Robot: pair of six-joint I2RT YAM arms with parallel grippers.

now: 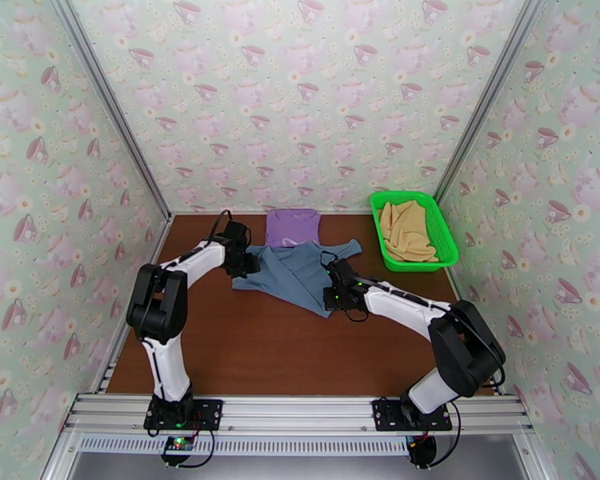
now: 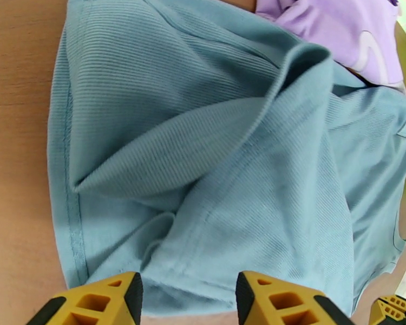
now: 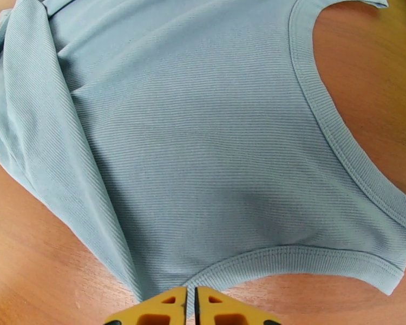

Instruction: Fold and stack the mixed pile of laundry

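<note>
Pinching blue-grey garment (image 3: 203, 147) with right gripper (image 3: 190, 300), left gripper (image 2: 188, 293) spread, three garments (image 1: 293, 226), one basket (image 1: 404, 194)

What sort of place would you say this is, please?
Probably a robot test cell: teacup-patterned wallpaper panels in aluminium framing, a brown wooden table, and a bright green plastic mesh basket holding a tan-yellow cloth garment.
</note>
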